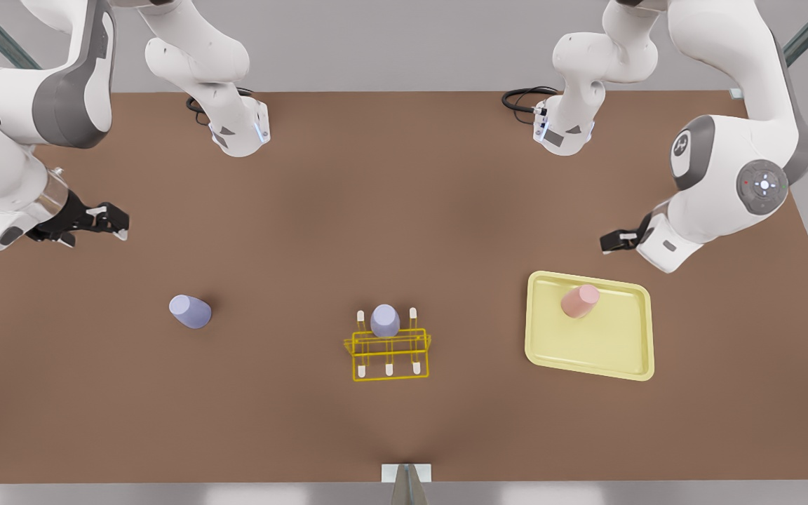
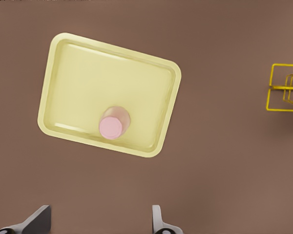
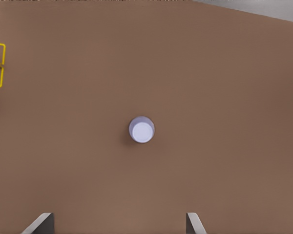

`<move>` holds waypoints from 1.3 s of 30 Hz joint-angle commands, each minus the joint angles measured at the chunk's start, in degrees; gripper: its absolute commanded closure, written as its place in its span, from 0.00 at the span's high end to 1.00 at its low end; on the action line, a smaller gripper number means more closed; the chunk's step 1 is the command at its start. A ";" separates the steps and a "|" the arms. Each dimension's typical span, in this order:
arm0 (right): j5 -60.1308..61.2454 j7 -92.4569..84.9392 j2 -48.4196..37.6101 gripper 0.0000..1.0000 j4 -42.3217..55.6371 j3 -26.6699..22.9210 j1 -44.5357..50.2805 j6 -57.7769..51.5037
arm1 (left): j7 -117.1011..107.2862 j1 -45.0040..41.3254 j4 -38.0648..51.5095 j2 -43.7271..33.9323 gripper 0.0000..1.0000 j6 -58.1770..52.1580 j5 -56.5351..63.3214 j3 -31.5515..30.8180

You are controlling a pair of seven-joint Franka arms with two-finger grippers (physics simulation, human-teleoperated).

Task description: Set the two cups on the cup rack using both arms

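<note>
A small pale pink handleless cup point(image 1: 579, 301) is sitting in a pale-yellow rectangular tray point(image 1: 621, 351), with a bright-yellow wire-frame rack point(image 1: 390, 354) lying toward the front view's left of it.

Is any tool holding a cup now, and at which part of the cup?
Nothing is held. The left tool is open above the pink cup; the right tool is open above a lavender cup.
</note>
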 commanded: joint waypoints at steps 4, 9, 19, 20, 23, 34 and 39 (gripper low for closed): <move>-0.93 -3.98 3.75 1.00 0.87 0.00 -0.03 2.23 | -2.69 -0.26 -2.89 1.25 1.00 6.36 0.57 0.00; -1.02 -5.21 24.93 1.00 1.22 -0.09 -5.92 23.93 | 1.62 0.53 -8.95 9.77 1.00 24.36 2.50 0.53; 2.94 1.56 19.05 1.00 -19.08 0.70 -4.08 43.89 | 4.61 0.01 -20.47 10.04 1.00 35.72 2.33 2.37; 2.94 2.26 18.09 1.00 -20.40 0.70 -3.64 43.80 | 4.61 -0.43 -20.47 11.18 1.00 35.72 2.33 2.46; 2.50 7.09 16.24 1.00 -24.97 0.62 -2.40 44.07 | 4.61 -0.61 -20.38 13.81 1.00 35.81 2.42 2.37; 1.35 7.18 14.92 1.00 -32.88 0.00 -2.93 46.18 | 4.61 -0.08 -20.47 20.58 1.00 41.79 2.33 2.37; 1.35 7.53 17.56 1.00 -32.26 0.00 -3.11 46.62 | 4.61 -0.08 -22.05 20.50 1.00 43.02 2.33 2.37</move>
